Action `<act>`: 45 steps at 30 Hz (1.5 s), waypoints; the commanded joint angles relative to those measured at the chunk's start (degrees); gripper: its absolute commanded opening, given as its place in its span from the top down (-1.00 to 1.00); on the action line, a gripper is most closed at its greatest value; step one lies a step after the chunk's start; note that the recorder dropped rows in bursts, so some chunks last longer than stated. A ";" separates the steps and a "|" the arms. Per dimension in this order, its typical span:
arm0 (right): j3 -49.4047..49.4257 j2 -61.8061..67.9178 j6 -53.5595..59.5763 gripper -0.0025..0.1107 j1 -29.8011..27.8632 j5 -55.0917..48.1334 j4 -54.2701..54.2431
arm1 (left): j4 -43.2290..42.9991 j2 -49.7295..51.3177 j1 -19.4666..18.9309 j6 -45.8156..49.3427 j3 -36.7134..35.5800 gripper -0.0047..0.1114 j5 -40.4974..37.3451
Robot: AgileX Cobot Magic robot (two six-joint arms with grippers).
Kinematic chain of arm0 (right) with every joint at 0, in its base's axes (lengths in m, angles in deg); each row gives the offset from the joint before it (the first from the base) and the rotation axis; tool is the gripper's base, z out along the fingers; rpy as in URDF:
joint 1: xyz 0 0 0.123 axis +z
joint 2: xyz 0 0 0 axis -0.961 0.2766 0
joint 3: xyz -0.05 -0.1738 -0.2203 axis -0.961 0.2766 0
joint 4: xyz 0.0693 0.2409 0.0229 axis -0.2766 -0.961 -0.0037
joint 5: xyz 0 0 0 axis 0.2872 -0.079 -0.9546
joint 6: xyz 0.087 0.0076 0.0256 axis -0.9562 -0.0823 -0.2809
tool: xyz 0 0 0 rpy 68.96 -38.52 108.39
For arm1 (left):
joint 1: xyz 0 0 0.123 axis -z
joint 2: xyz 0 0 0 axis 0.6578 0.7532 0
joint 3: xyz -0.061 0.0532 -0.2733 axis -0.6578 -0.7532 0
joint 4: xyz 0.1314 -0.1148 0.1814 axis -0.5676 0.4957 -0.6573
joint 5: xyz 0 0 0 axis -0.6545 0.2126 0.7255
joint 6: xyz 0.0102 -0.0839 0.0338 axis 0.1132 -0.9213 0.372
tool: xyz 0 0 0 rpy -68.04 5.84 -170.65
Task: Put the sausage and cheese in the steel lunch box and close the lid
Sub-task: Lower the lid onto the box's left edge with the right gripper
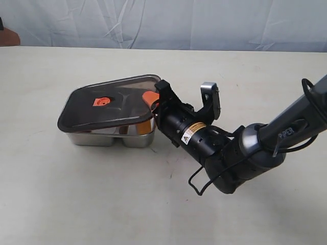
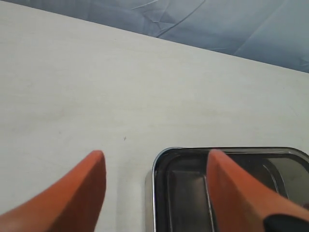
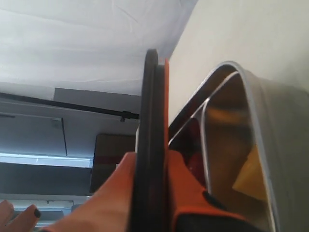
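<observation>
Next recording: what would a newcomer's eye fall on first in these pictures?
The right gripper clamps one edge of the lid, which lies tilted over the steel lunch box, left of centre on the table. The right wrist view shows the cheese inside the box. The left gripper stands open, with a corner of the box showing between its fingers.

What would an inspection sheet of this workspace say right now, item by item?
Surface: pale table, matte.
Job's things: steel lunch box on the table; dark lid tilted over it, not closed; cheese inside, plus a red shape, probably the sausage.
Clutter: nothing seen.
Grippers: right gripper shut on the lid's edge; left gripper open off to the side of the box.
Cables: black cable looping off the right arm.
Surroundings: wrinkled grey backdrop.
</observation>
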 commanded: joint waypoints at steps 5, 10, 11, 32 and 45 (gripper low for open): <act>0.20 0.06 -1.52 0.74 0.03 -2.44 3.14 | 0.00 -0.01 -0.13 0.31 -0.02 -0.09 0.46; 0.20 0.06 -1.52 0.23 0.03 -2.44 3.45 | 0.00 -0.01 -0.13 0.21 -0.02 -0.09 0.46; 0.20 0.06 -1.52 0.21 0.03 -2.44 3.55 | 0.00 -0.01 -0.13 0.21 -0.02 -0.09 0.46; 0.20 -1.65 -1.51 0.22 -0.08 -2.50 10.67 | 0.00 -0.01 -0.13 0.21 -0.02 -0.09 0.46; 0.20 -5.42 0.47 0.22 -0.08 -12.25 12.80 | 0.00 -0.01 -0.13 0.21 -0.02 -0.09 0.46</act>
